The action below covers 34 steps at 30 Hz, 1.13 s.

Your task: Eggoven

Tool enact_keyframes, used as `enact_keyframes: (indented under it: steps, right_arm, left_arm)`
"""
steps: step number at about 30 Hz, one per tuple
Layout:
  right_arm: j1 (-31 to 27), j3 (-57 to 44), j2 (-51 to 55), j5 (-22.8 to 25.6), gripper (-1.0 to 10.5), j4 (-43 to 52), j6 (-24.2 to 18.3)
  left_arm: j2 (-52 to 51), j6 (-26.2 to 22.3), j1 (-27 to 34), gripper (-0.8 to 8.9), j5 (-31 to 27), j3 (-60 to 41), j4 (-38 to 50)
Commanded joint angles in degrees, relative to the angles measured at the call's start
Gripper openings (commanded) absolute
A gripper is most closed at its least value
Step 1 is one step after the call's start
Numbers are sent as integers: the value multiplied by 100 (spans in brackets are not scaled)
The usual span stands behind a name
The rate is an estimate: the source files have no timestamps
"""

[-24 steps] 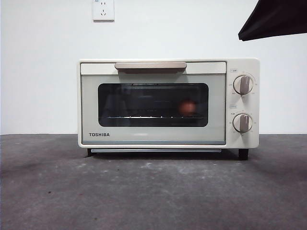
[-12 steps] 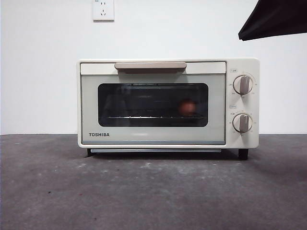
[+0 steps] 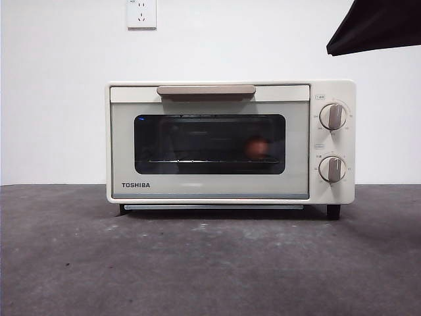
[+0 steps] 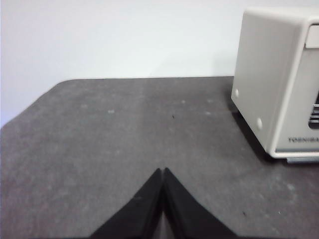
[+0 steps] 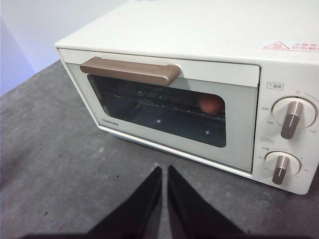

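The left gripper (image 4: 163,172) hovers over bare table (image 3: 210,263), jaws clenched tip to tip on nothing, with the oven's side wall at its 2 o'clock. The cream TOSHIBA oven (image 3: 210,191) stands on the table, door closed, beige handle (image 3: 206,90) across the top. The egg (image 3: 257,147) sits on the wire rack behind the dark glass, at 3 o'clock from the window's centre. The 2 knobs (image 3: 333,116) are stacked at the oven's 3 o'clock side. The right gripper (image 5: 164,171) hangs before the door, jaws nearly together, empty.
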<state>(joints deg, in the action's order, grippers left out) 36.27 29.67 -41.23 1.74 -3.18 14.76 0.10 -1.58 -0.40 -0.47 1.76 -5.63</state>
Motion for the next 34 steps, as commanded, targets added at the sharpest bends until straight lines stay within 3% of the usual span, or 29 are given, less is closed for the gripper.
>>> enact_keyframes:
  steps: [1, 6, 26, 30, 34]
  right_arm:
    - [35, 28, -15, 20, 3, 59, -85]
    - [35, 28, -13, 20, 3, 81, -85]
    - [63, 28, 131, 2, 3, -4, -210]
    - [-490, 20, 588, 186, 3, -31, -765]
    - [-1497, -92, 909, -697, 3, -31, -990]
  left_arm:
    - [7, -13, 9, 6, -11, -140, -350]
    - [9, 369, 7, 6, 2, -138, -492]
    - [15, 378, 7, 6, 2, -138, -496]
    - [15, 378, 7, 6, 2, -138, -496]
    - [15, 378, 7, 6, 2, -138, -496]
